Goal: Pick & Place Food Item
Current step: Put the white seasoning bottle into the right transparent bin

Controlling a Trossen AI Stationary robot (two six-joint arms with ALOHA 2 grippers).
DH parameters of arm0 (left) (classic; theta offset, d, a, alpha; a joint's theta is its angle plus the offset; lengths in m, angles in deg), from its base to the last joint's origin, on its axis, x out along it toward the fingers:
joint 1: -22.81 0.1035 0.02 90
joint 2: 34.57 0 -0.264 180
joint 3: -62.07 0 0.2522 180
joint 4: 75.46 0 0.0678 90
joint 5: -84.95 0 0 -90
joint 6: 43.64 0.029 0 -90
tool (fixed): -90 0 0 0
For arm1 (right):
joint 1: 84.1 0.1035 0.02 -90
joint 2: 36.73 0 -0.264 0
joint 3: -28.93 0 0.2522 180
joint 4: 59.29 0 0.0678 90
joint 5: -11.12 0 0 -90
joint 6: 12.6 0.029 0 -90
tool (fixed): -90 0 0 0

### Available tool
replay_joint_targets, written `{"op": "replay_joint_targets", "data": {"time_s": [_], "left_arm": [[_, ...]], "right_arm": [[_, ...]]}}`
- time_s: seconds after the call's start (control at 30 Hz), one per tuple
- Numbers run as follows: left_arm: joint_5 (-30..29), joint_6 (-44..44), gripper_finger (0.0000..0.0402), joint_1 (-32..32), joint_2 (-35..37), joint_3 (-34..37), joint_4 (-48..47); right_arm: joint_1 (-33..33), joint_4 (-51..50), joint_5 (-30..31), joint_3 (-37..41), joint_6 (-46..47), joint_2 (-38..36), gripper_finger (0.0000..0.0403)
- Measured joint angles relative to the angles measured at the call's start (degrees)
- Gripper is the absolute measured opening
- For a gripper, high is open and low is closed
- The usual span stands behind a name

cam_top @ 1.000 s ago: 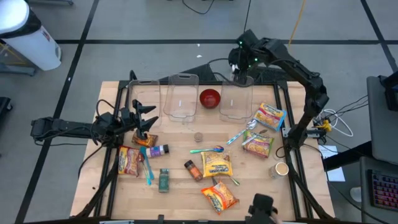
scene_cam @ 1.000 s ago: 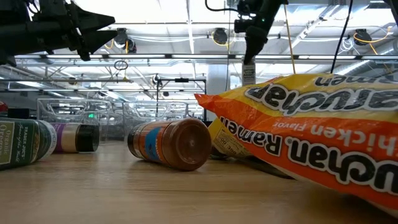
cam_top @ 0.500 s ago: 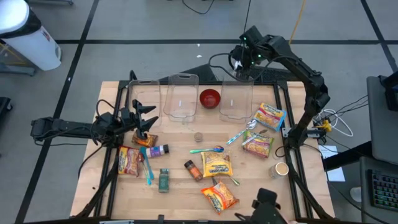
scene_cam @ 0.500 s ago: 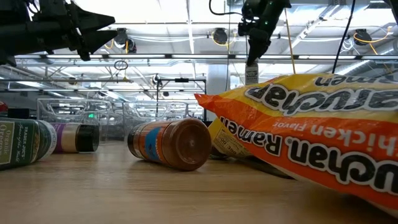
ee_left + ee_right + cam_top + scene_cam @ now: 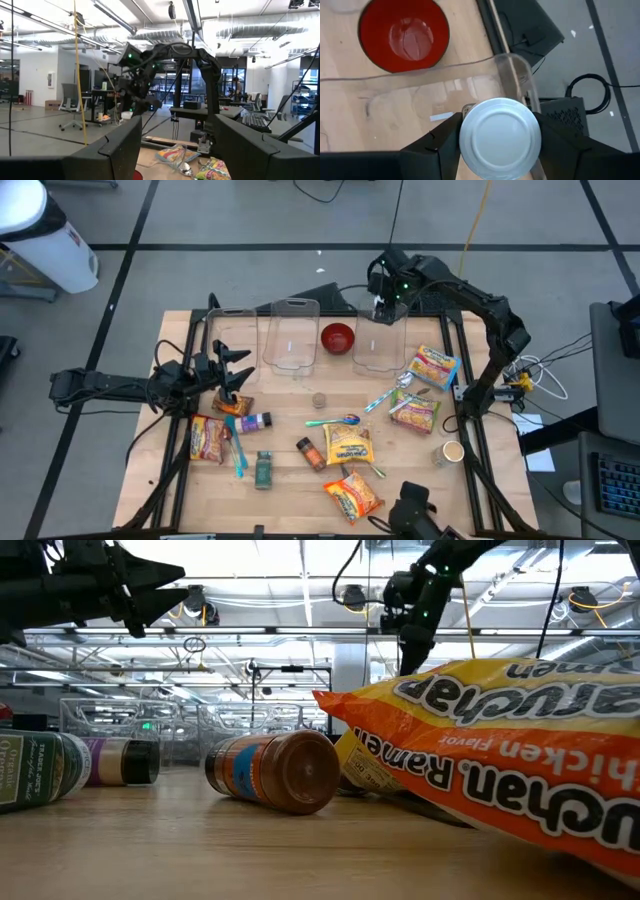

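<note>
Item: can (image 5: 500, 137), round, silver-lidded, the food piece in hand. Location: far right of the table (image 5: 300, 480), clamped between the two fingers (image 5: 437, 142) of the right gripper (image 5: 384, 307), lid end facing the wrist camera, one finger on each side of its body. The can hangs above the far rim of the right bin (image 5: 380, 340), a clear container whose curved edge shows just beneath it in the right wrist view; it does not appear to have reached the bin floor. Neighbours: red bowl (image 5: 338, 337) just left of that bin; a second clear bin (image 5: 292, 345) left of the bowl. Progress, as judged: pick done, carry all but done, placing still to do, namely lowering into the bin and letting go. Whether the can sits fully over the bin's opening or partly over its wall cannot be told. Left gripper (image 5: 232, 370): waiting at the left side of the table, fingers spread, nothing between them. Remaining stock on the table: ramen packs (image 5: 352, 495), spice jars (image 5: 309, 453), spoons (image 5: 335, 421), a small cup (image 5: 452, 452), all untouched at left, centre and right.
</note>
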Motion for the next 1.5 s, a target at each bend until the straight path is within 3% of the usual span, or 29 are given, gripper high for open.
{"op": "replay_joint_targets", "data": {"time_s": [0.17, 0.67, 1.07, 1.5], "left_arm": [[-0.14, 0.02, 0.0253, -0.01, 0.02, -0.02, -0.01], [-1.44, 0.33, 0.0253, 0.01, -0.01, 0.0, -0.03], [-1.44, 0.63, 0.0253, -0.01, -0.01, 0.0, -0.03], [-1.44, 0.84, 0.0253, -0.01, -0.01, 0.0, -0.03]], "right_arm": [[0.0, 6.29, -4.45, 4.68, 0.09, 0.02, 0.0199], [0.02, 18.16, -5.49, 11.61, -0.13, 0.02, 0.0199], [-0.13, 20.45, -5.49, 12.31, -0.39, 0.07, 0.0199], [-0.44, 22.68, -5.21, 12.31, -1.42, 5.01, 0.0199]]}}
